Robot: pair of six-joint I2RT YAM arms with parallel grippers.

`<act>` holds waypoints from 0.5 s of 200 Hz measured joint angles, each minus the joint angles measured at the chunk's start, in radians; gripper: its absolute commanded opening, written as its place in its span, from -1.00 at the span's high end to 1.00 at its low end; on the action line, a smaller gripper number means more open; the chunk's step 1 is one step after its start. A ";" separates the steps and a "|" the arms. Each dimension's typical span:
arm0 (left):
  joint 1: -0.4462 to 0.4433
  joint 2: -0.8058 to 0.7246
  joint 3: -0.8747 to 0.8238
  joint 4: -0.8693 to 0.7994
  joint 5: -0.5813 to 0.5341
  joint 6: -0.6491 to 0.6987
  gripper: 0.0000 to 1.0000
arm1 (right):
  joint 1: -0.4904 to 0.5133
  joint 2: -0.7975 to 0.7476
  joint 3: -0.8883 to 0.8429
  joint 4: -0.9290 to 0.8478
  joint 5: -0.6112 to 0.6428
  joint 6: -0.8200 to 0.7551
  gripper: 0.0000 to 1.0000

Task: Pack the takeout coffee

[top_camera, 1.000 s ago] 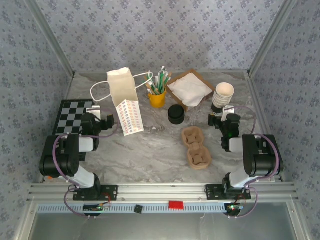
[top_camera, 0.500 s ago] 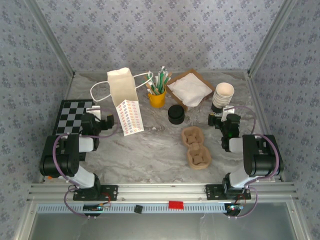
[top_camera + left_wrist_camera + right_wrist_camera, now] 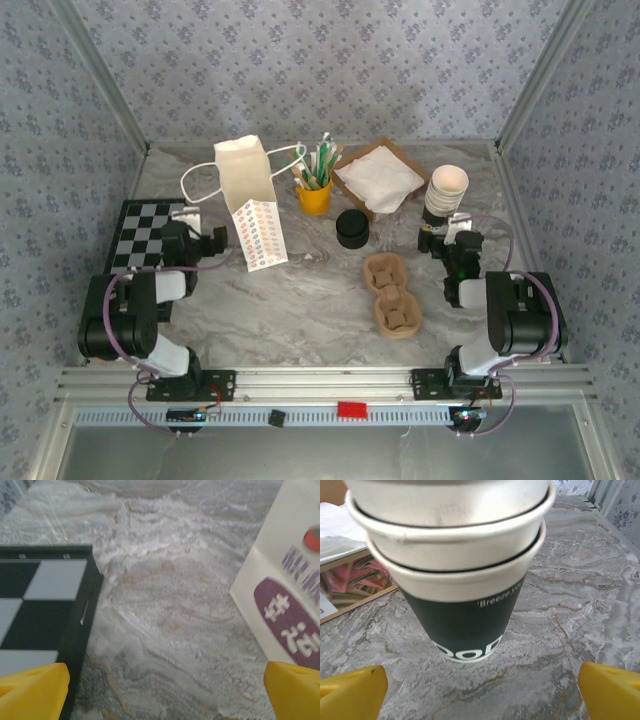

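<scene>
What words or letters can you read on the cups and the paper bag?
"'Breeze": small white print on the dark bottom cup, running round out of sight.
"OOD": big white letters low on that cup, partly cut off.
Paper bag: purple signs, and white ones in a purple oval, too blurred to read.

Bottom cup (image 3: 465, 622) — 'Breeze' in small print, 'OOD' (cut off).

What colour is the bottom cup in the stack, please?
Bottom cup: nearly black, white lettering, white rim; clearest in the right wrist view.
</scene>
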 measured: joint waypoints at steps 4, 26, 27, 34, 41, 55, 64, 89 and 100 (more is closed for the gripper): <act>0.000 -0.017 0.002 -0.008 0.000 -0.003 -0.99 | 0.000 -0.010 -0.010 0.003 0.000 0.000 -0.99; 0.000 -0.117 -0.010 -0.042 -0.013 -0.014 -1.00 | 0.000 -0.075 -0.025 -0.018 0.010 0.000 -0.99; 0.000 -0.120 -0.011 -0.043 -0.013 -0.014 -1.00 | 0.000 -0.080 -0.025 -0.022 0.011 0.000 -0.99; 0.000 -0.158 -0.019 -0.059 -0.026 -0.021 -1.00 | 0.000 -0.111 -0.025 -0.037 0.015 0.001 -0.99; 0.000 -0.196 -0.026 -0.084 -0.042 -0.026 -1.00 | 0.000 -0.147 -0.025 -0.056 0.018 0.004 -0.99; 0.000 -0.265 -0.031 -0.139 -0.072 -0.037 -1.00 | -0.001 -0.221 -0.021 -0.105 0.028 0.017 -0.99; 0.001 -0.303 -0.032 -0.172 -0.094 -0.047 -0.99 | -0.003 -0.265 -0.018 -0.137 0.034 0.032 -0.99; 0.026 -0.412 -0.036 -0.295 -0.142 -0.109 -1.00 | -0.024 -0.377 0.003 -0.269 0.059 0.099 -0.99; 0.042 -0.473 -0.040 -0.350 -0.157 -0.151 -1.00 | -0.034 -0.422 0.026 -0.355 0.079 0.168 -0.99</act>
